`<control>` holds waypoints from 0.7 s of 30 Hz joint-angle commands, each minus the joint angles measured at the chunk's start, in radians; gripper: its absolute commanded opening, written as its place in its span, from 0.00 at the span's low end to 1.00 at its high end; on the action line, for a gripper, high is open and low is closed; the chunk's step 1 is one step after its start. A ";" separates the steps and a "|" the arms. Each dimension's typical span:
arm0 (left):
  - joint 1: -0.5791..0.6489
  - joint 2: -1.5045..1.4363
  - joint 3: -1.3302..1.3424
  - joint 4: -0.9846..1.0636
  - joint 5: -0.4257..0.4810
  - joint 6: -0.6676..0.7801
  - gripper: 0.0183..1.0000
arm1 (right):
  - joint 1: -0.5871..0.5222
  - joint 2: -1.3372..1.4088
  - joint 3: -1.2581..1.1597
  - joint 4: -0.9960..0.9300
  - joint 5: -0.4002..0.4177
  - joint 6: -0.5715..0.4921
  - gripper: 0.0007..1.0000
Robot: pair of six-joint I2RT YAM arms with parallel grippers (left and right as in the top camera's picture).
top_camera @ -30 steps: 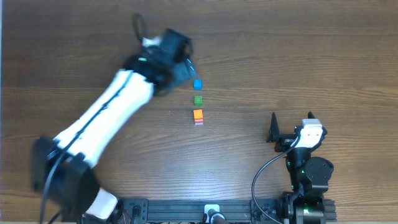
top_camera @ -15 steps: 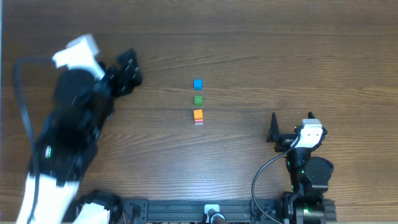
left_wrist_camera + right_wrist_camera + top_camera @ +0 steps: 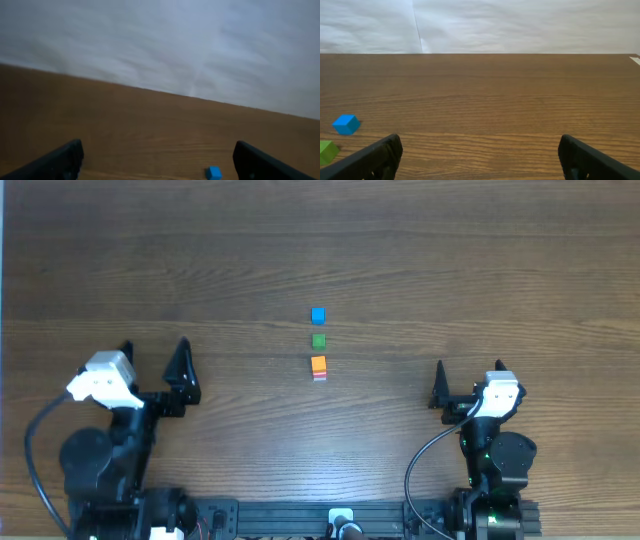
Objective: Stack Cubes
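Centrally, three cubes lay in a straight line on the wooden surface (image 3: 480,260), running away from the arm bases.
- Farthest pos.: blue cube (image 3: 318,315).
- Mid pos.: green cube (image 3: 318,340), near the blue one but not touching it.
- Nearest pos.: orange cube (image 3: 318,364), set apart from the green one. A thin pink-red strip (image 3: 319,377) showed along its near edge; whether that was a separate cube underneath could not be told.

The left claw (image 3: 155,348) sat at the left side, close to its own base and well apart from the cubes. Its fingers were spread wide w/ nothing between them. In the left wrist view the blue cube showed at the bottom edge, nearer one finger than the other.

The right claw (image 3: 468,366) sat at the right side, close to its base, likewise spread wide and empty. Its wrist view showed the blue and green cubes off to one side, both resting flat on the surface.
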 commanded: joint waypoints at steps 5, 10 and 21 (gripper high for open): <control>0.005 -0.133 -0.154 0.031 0.051 0.171 0.99 | -0.005 -0.008 -0.006 -0.002 -0.004 0.003 0.99; 0.005 -0.222 -0.275 0.119 0.094 0.170 1.00 | -0.005 -0.008 -0.006 -0.002 -0.004 0.003 0.99; 0.005 -0.249 -0.410 0.240 0.132 0.172 1.00 | -0.005 -0.008 -0.006 -0.002 -0.004 0.003 0.99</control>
